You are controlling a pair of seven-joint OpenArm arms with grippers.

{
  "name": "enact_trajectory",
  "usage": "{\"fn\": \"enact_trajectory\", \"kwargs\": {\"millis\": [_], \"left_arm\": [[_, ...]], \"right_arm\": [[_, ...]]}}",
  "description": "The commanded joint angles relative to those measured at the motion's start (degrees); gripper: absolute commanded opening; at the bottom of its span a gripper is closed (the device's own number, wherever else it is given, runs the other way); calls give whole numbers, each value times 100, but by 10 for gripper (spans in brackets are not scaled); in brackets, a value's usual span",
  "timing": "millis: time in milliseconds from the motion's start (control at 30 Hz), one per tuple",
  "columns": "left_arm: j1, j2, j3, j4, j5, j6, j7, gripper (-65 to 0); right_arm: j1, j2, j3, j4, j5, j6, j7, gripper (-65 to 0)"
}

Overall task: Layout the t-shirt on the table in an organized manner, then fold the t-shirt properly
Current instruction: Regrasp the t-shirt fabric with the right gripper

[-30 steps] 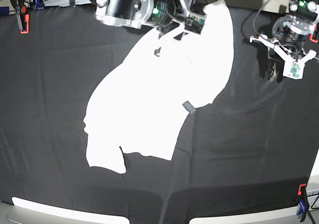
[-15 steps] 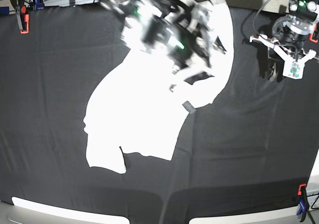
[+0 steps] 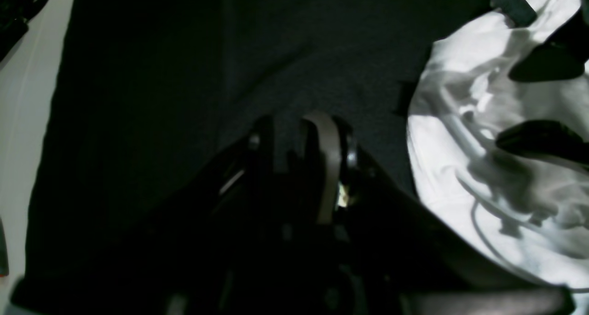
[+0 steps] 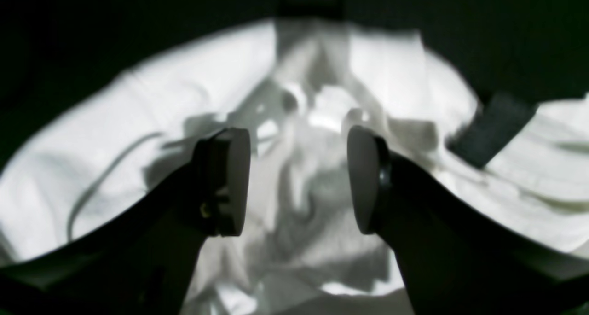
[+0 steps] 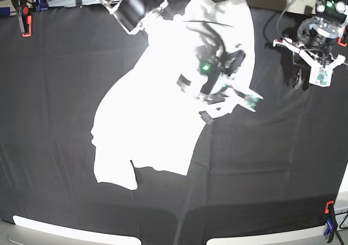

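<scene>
The white t-shirt (image 5: 152, 120) lies plain side up in a long diagonal on the black table (image 5: 272, 163), from the far edge to the near left. My right gripper (image 5: 234, 95) hovers blurred over the shirt's right edge. In the right wrist view this right gripper (image 4: 294, 181) is open, with rumpled white t-shirt (image 4: 115, 167) below and nothing between its pads. My left gripper (image 5: 321, 79) hangs over bare black cloth at the far right, apart from the shirt. In the left wrist view that left gripper (image 3: 290, 135) shows a narrow empty gap, with the t-shirt (image 3: 483, 144) to its right.
A small dark tag (image 5: 205, 117) sticks out at the shirt's right edge and shows as a dark tag (image 4: 492, 131) in the right wrist view. An orange clamp (image 5: 24, 24) grips the far left edge and a blue and orange clamp (image 5: 329, 223) the near right corner.
My right arm swung from the shirt's far end down and right across the shirt, and its jaws opened. The cloth at the far end shifted a little. The left arm stayed still.
</scene>
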Motion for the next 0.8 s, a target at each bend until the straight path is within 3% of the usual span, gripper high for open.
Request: {"fn": "enact_trajectory", "kwargs": {"millis": [0,433,533,667,767], "left_arm": [[0,-44,-28,96,-31,48,-157,-520],[2,-44,-28,96,-28,48,-155,-520],[2,-44,-28,96,-28,48,-155,-520],[2,-44,-28,96,-28,46,-155,-520],[2,-44,-28,96,-28,46,-155,-520]], "right_arm": [[118,-110,-17,87,157,-7,149,-319],[111,-110,-39,-872,448,-2,1213,-333],[111,-110,-39,-909,431,0,1292,-439],[109,-110,-39,-907,-13,0,1554,-640],[111,-110,-39,-907,-649,-2,1720,-650]]}}
